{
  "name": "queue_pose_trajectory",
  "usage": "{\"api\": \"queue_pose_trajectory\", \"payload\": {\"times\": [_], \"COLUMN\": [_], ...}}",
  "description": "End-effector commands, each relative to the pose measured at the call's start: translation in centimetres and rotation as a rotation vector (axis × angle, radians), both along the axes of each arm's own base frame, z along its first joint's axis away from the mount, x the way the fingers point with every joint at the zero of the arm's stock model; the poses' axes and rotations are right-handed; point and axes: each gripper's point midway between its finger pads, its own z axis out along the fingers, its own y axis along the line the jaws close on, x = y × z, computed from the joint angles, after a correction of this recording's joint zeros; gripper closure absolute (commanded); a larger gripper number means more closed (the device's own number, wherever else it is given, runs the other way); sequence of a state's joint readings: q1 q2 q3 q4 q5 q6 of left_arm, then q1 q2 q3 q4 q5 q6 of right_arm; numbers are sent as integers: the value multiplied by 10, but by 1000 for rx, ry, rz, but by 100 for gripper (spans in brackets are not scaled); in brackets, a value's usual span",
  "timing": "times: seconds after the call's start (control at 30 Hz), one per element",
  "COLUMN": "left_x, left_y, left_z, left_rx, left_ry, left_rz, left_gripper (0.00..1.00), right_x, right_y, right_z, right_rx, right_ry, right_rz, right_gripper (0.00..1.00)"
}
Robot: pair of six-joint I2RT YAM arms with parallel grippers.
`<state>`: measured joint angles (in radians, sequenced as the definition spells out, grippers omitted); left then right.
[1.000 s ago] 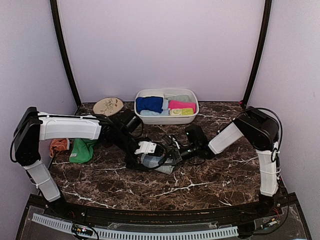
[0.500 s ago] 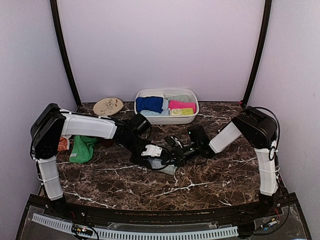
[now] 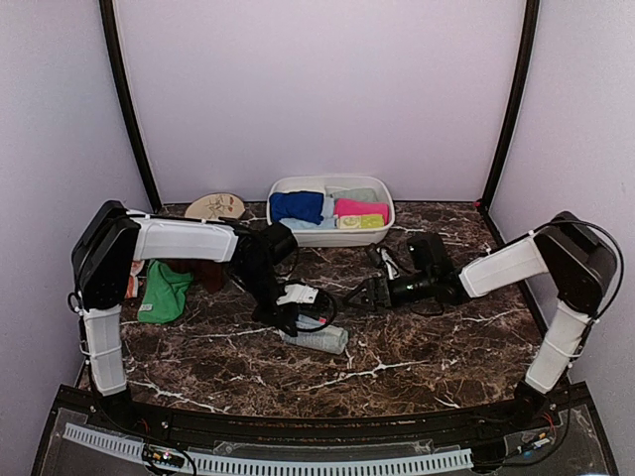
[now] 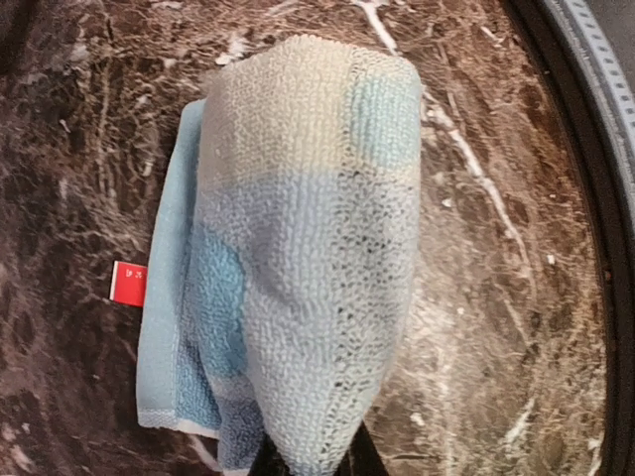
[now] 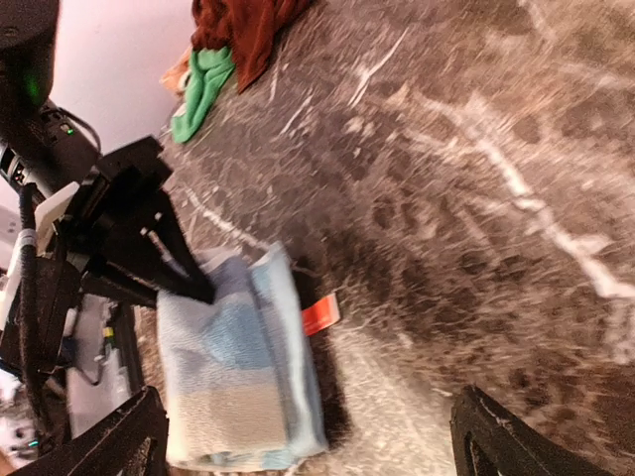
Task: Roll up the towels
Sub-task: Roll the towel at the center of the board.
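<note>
A light blue towel lies folded into a thick bundle on the marble table, with a red tag at its side. My left gripper is shut on its near end. In the left wrist view the dark fingertips pinch the cloth. My right gripper is open, with nothing between its fingers, and stands apart to the right of the towel. Green and rust-brown towels lie loose at the left.
A white tub at the back holds rolled towels: royal blue, pink and others. A cream leaf-pattern plate sits to its left. Purple walls close in the sides and back.
My left gripper has shut on the light blue towel. My right gripper has opened, let go of the towel and drawn back to the right.
</note>
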<state>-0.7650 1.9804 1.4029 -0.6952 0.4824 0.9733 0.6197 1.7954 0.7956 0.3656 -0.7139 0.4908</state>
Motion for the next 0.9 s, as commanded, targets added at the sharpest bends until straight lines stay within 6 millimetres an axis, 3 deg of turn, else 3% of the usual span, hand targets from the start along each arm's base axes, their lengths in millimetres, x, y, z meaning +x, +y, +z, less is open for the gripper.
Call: {"api": "queue_pose_trajectory", "payload": {"times": [0.0,0.07,0.13,0.23,0.3,0.37,0.47,0.63,0.73,0.87], "left_x": [-46,-50,-51,-50,-47,-43,-39,-35,-33,-32], "left_y": [25,30,34,34,33,32,34,41,45,43], "left_z": [11,6,-3,-15,-21,-28,-38,-54,-64,-67], "left_rx": [59,79,114,172,206,236,283,370,410,423], "left_ry": [329,366,394,445,465,467,479,481,483,495], "left_rz": [37,55,74,107,127,145,164,182,196,205], "left_gripper": [100,100,100,100,100,100,100,100,100,100], "right_x": [26,39,60,59,42,13,-33,-114,-131,-135], "right_y": [-42,-63,-97,-112,-101,-76,-52,-17,4,34], "right_z": [22,49,69,87,96,96,79,60,48,39], "right_rx": [-264,-309,-357,-231,-155,-241,-375,-431,-502,-513], "right_ry": [-404,-523,-555,-551,-634,-805,-1009,-1309,-1415,-1499], "right_rz": [-161,-292,-532,-566,-448,-321,-112,226,354,466], "right_gripper": [0,0,0,0,0,0,1,6,8,11]}}
